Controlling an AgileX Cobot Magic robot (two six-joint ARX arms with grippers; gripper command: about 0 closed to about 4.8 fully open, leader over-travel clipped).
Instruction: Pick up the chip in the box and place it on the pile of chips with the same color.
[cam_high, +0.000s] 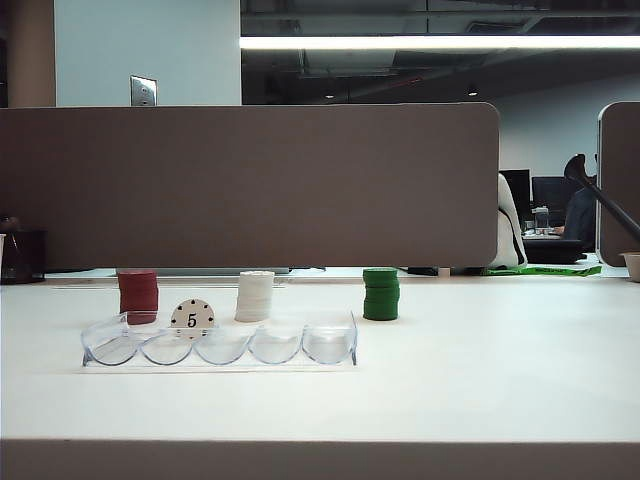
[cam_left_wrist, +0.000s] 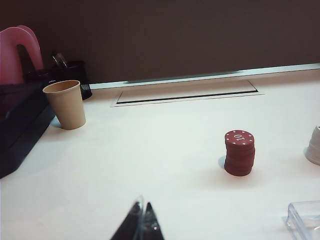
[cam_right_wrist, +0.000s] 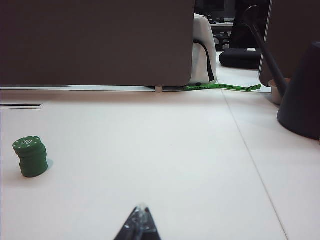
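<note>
Chip (cam_high: 192, 315) stands on edge in the box (cam_high: 220, 345), second slot: light, stiff, slick; we pinch its faces. Left gripper (cam_left_wrist: 142, 225) and right gripper (cam_right_wrist: 138, 225): jaws shut, empty, well short of box.

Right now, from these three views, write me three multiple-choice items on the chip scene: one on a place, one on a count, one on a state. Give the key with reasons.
1. In which slot of the box, counted from the exterior view's left, does the chip marked 5 stand?
A. first
B. second
C. fifth

2. How many chip stacks stand on the table?
A. two
B. three
C. four

3. How is the left claw?
A. shut, holding nothing
B. shut on the chip
C. wide open over the box

Key:
1 B: the chip stands upright in the second scalloped slot, the other slots empty.
2 B: the dark red stack, the white pile of chips and the green stack stand behind the box.
3 A: its tips meet with nothing between them, above bare table. The right claw looks the same.
</note>
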